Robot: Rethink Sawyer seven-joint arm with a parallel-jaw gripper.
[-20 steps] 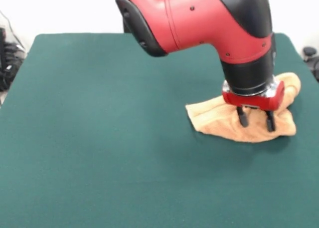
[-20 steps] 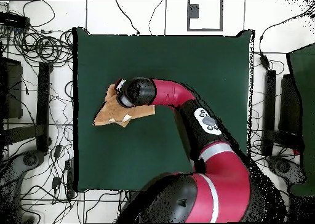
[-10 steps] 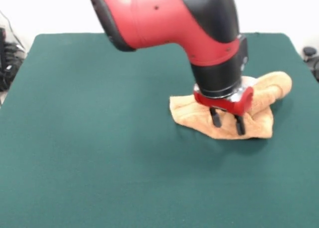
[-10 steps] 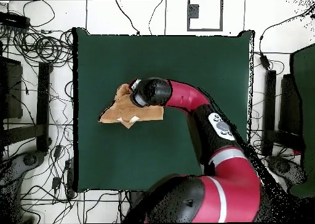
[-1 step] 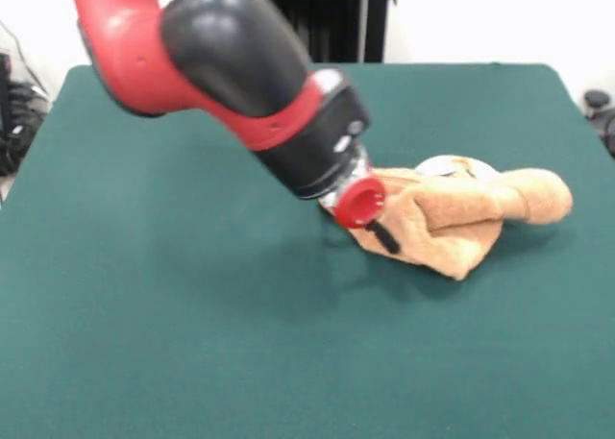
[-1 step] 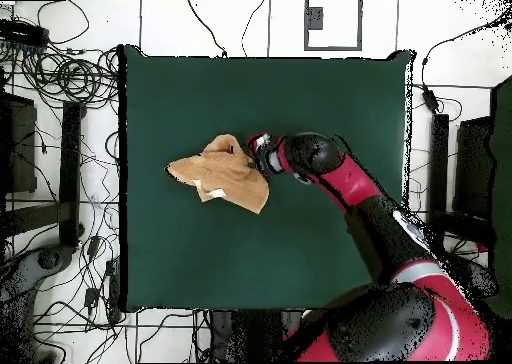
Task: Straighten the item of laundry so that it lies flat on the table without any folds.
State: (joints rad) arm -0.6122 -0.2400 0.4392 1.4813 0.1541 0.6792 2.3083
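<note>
Front view: no readable writing anywhere. The tan-orange towel (image 5: pixel 461 216) lies bunched and folded on the green desk (image 5: pixel 173 343), right of centre. The gripper (image 5: pixel 377 230), upright half a second ago, now tilts sideways at the towel's left edge; whether its fingers are apart or together I cannot tell.

Overhead view: the towel (image 6: pixel 225 172) sits crumpled left of centre, gripper (image 6: pixel 256 152) touching its edge.

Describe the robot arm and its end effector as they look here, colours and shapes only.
The arm is built of thick rounded segments, glossy red alternating with black. In the front view a bulbous black section narrows to a black cylindrical wrist with a thin red ring and a silver band. The end effector has a round red cap, with one short black finger sticking out. The overhead view shows a pale stripe on the lowest red segment.
</note>
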